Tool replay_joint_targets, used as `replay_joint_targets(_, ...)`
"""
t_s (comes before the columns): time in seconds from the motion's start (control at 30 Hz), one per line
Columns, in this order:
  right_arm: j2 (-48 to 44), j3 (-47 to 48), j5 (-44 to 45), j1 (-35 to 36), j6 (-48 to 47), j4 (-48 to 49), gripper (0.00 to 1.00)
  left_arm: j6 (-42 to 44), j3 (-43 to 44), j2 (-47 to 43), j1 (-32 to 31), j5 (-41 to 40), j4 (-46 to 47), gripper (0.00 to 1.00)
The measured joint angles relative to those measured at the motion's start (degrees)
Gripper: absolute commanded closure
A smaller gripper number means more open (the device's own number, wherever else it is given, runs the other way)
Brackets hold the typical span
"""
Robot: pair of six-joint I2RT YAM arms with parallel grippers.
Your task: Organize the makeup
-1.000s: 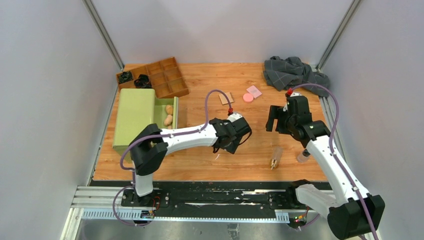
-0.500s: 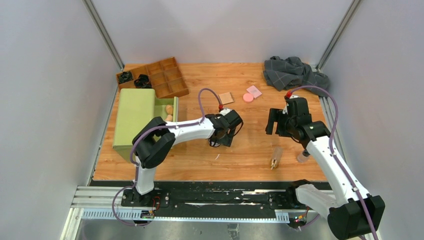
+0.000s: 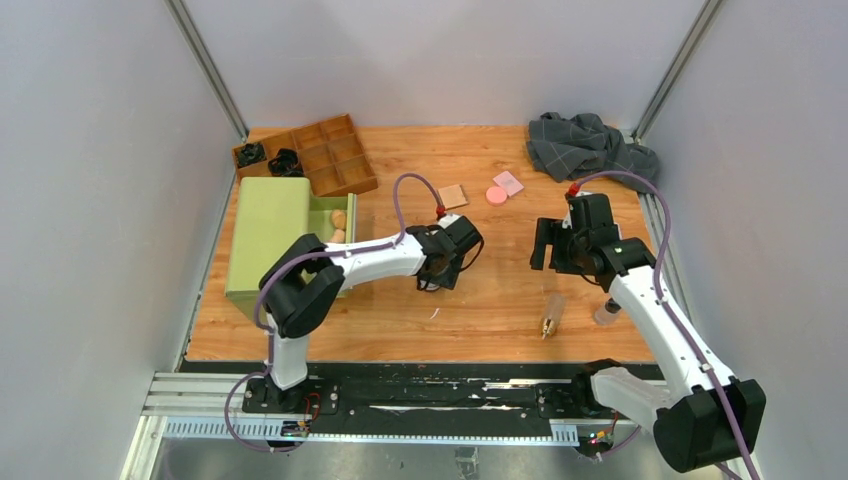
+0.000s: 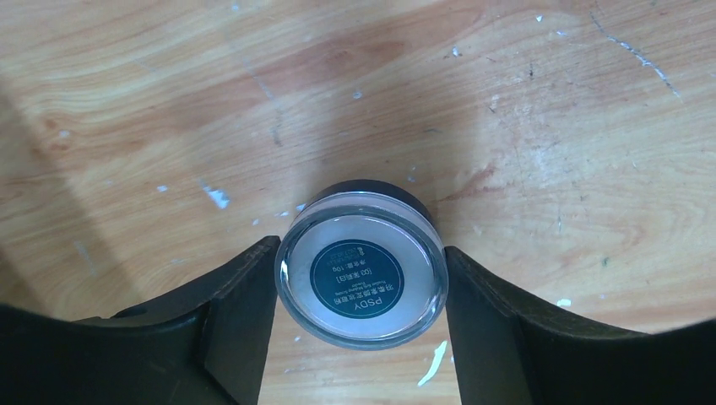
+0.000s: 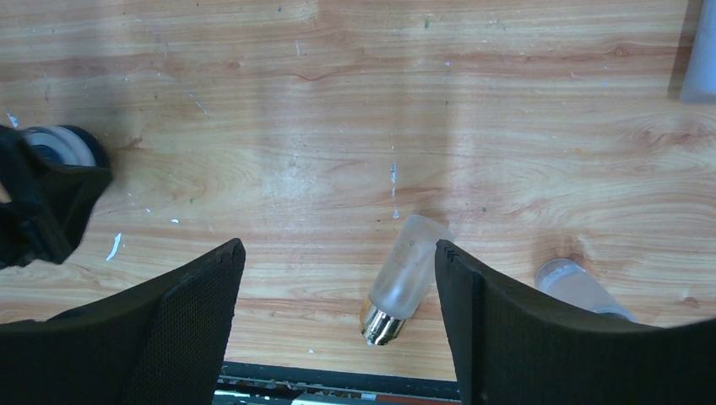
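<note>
My left gripper [image 4: 361,337] is shut on the round black-silver compact [image 4: 361,278], which sits between both fingers with its clear PSDY-labelled base facing the camera, over bare wood. In the top view this gripper [image 3: 443,268] is at table centre. My right gripper [image 3: 546,250] is open and empty, its jaws wide [image 5: 338,329] above a clear tube with a silver end [image 5: 404,278] that lies on the wood [image 3: 551,313]. The tan square pad [image 3: 453,196], pink disc [image 3: 495,194] and pink square pad [image 3: 508,182] lie at the back centre. Beige sponges [image 3: 338,227] sit in the green box.
A green box [image 3: 270,235] stands at the left, with a brown divided tray [image 3: 330,150] holding black items [image 3: 285,160] behind it. The grey checked cloth [image 3: 590,145] is at the back right. A second clear item [image 3: 607,312] lies near the right arm.
My left gripper has moved down and closed on the compact. The right arm has barely moved.
</note>
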Motion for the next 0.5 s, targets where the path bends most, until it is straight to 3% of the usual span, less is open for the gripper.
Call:
replay_joint_targets(0.13,0.6,0.0,-0.1,0.0,0.0,0.0,0.19,1.5,-0.3,-6.4,0.3,-2.2,-2.8,0.43)
replay_joint_targets(0.27,0.6,0.1,-0.2,0.0,0.0,0.1,0.19,3.0,1.0,-18.9,2.4,-6.0,-7.0,0.42)
replay_joint_targets(0.5,1.3,0.2,-1.7,0.0,0.1,1.1,0.2,4.2,3.0,-34.6,13.4,-12.7,-15.3,0.41)
